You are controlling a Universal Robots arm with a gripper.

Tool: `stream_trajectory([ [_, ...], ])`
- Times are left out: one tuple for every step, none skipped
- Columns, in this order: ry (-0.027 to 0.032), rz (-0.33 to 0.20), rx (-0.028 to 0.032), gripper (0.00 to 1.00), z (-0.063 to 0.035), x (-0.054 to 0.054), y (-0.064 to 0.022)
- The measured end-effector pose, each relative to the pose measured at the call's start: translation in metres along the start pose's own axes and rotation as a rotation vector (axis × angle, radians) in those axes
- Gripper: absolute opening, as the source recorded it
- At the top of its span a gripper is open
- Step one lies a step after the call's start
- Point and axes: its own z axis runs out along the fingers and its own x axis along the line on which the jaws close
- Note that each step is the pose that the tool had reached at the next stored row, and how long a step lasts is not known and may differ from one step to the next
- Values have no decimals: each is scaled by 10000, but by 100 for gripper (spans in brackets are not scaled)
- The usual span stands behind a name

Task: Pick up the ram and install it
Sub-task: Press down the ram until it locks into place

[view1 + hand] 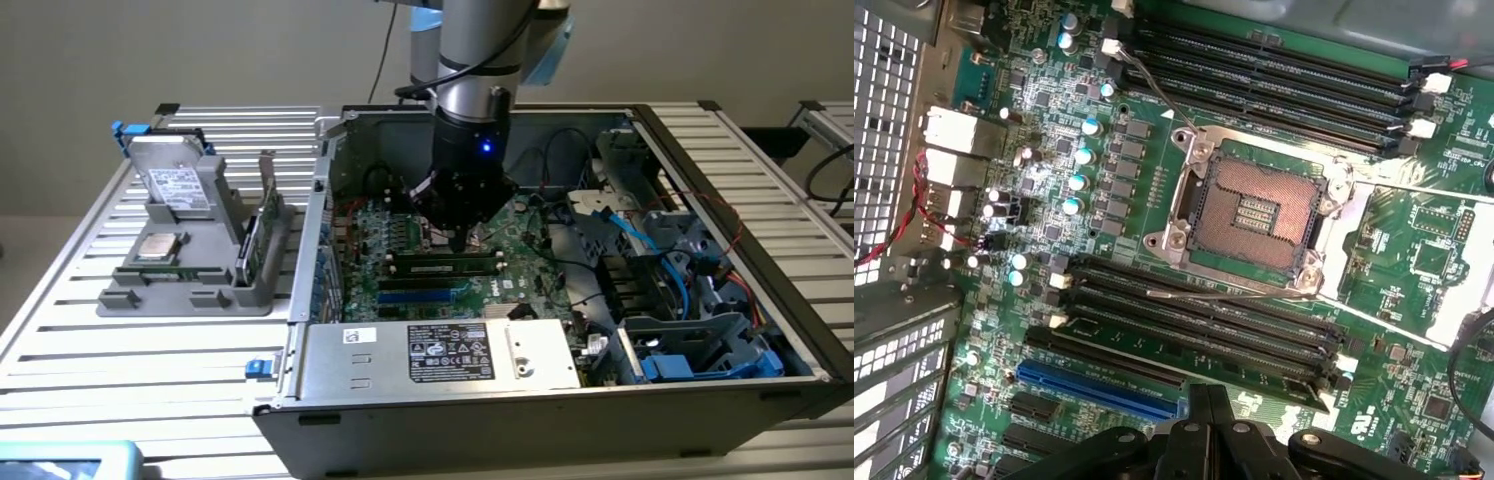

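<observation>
Exterior view shows the gripper (461, 243) low over the motherboard (534, 235), a ram (447, 267) seated below it; finger state cannot be told.

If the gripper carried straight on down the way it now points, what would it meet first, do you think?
Probably the memory stick seated in the motherboard slot right under the gripper; depth is hard to judge.

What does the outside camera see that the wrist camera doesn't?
Exterior view: the whole computer case, the grey parts tray beside it, and the arm with its gripper just above the ram. Wrist view: the empty processor socket and little round capacitors, close up. Both: the green motherboard and its long black slots.
</observation>
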Motion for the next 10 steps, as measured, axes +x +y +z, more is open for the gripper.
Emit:
stream_trajectory([
  [-2, 79, 18, 11, 0, 0, 0],
  [-8, 178, 32, 11, -1, 0, -1],
  [-17, 256, 32, 11, 0, 0, 0],
  [-24, 330, 30, 11, 0, 0, 0],
  [-24, 330, 30, 11, 0, 0, 0],
  [-25, 331, 30, 11, 0, 0, 0],
  [-25, 331, 30, 11, 0, 0, 0],
  [-25, 331, 30, 11, 0, 0, 0],
  [-25, 331, 30, 11, 0, 0, 0],
  [-25, 331, 30, 11, 0, 0, 0],
])
